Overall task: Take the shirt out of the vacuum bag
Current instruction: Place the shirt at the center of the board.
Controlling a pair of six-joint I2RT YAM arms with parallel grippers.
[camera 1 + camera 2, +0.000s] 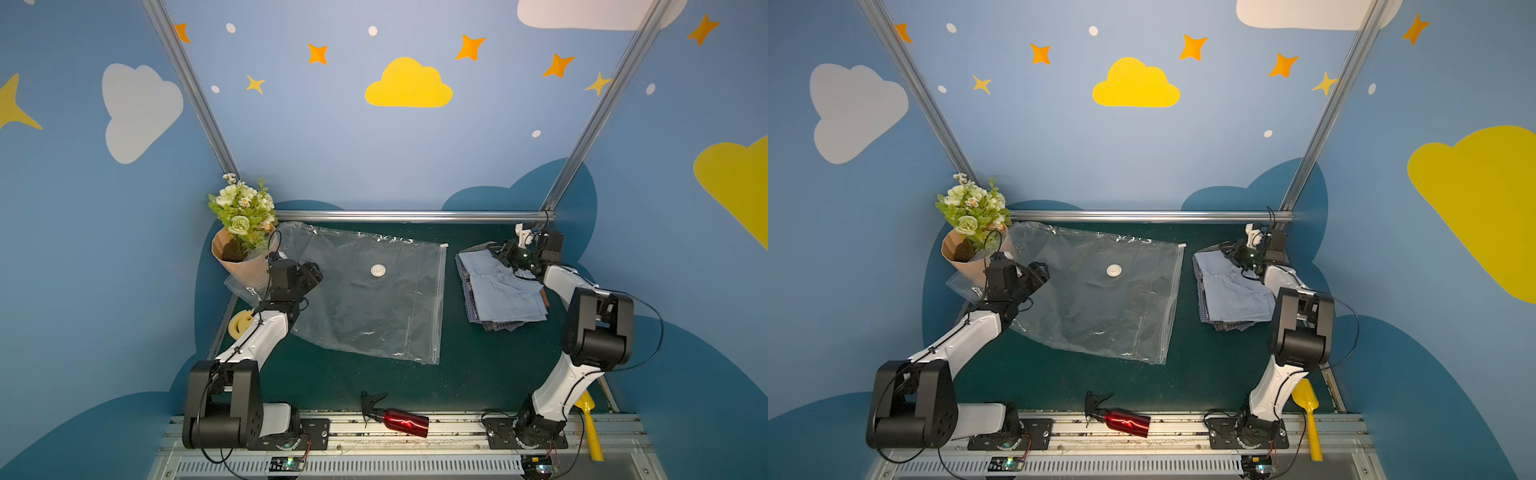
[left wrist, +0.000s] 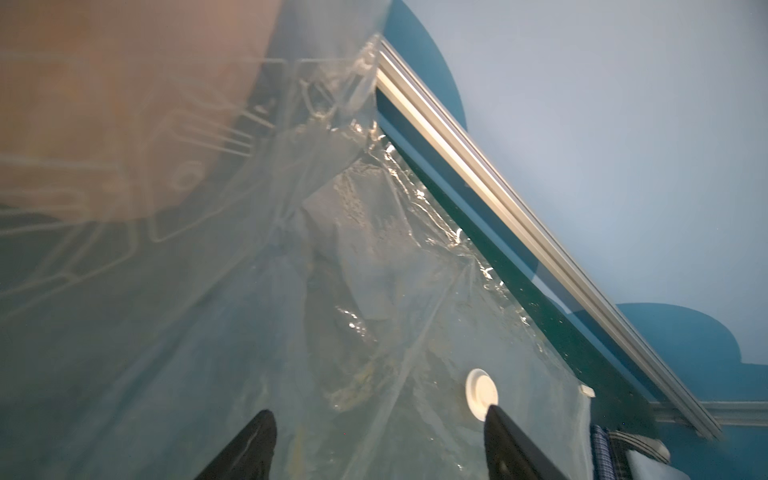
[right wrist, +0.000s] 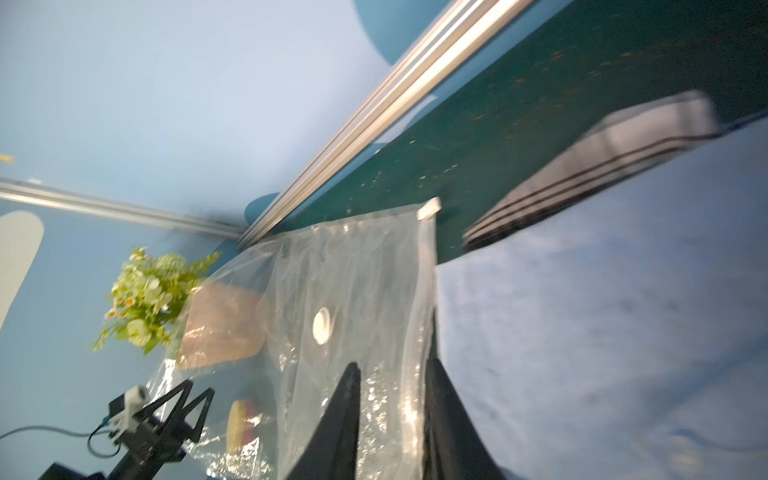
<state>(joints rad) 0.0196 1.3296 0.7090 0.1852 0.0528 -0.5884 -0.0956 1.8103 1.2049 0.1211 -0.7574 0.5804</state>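
The vacuum bag lies flat and crinkled on the dark green table, and it looks empty. Its round white valve faces up, and the small white slider sits at the far corner of the zip edge. A folded light blue shirt rests outside the bag, to its right. My left gripper hovers open over the bag's left part. My right gripper stands at the shirt's far edge, open a little, nothing between its fingers.
The shirt tops a pile of checked clothes. A paper-wrapped bouquet stands at the back left with the bag's left end draped over its paper. A yellow smiley sponge lies by the left arm. A red spray bottle and a yellow scoop lie at the front.
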